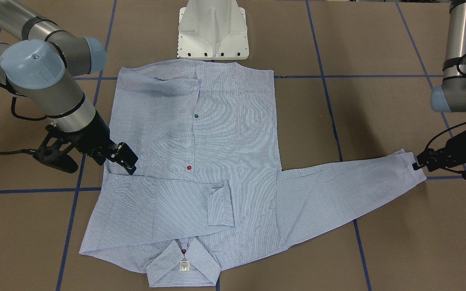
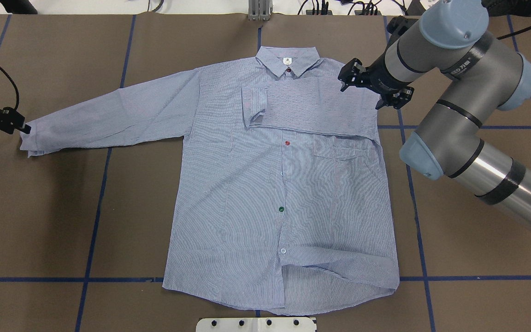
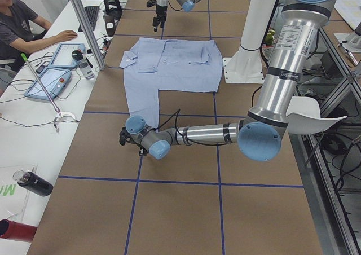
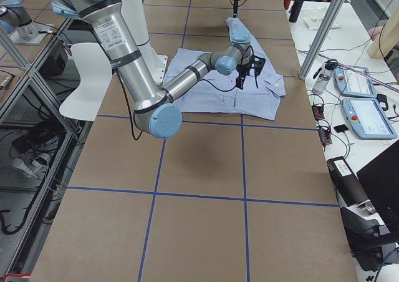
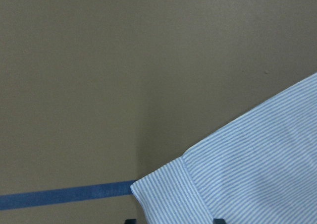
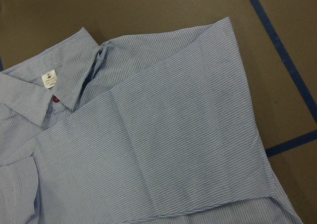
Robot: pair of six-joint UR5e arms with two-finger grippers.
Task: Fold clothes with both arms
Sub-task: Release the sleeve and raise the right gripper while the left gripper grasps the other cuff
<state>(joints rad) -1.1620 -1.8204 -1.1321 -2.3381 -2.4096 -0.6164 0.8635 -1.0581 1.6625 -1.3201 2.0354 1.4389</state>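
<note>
- Spread flat and front-up on the brown table (image 2: pixel 62 207): the pinstriped shirt (image 2: pixel 247 207), with the collar (image 2: pixel 288 60) at the side far from the robot, probably so that each arm reaches one sleeve.
- Already folded across the chest, just below the collar: the right-side sleeve (image 2: pixel 311 108).
- Hovering well above the shoulder end of that fold: the right gripper (image 1: pixel 126 159), jaws apart and holding nothing; no work left on this side, by the look.
- Stretched out straight, away from the body: the left-side sleeve (image 2: pixel 113 115), likely laid so for an easy grasp at its end.
- Low to the table, right at the cuff (image 5: pixel 163 196): the left gripper (image 2: pixel 20 127). Fingertips seen apart in the wrist view, with the cuff edge just ahead of them; not yet clamped, as far as can be judged.
- Next, probably: close on the cuff and carry it over the chest.
</note>
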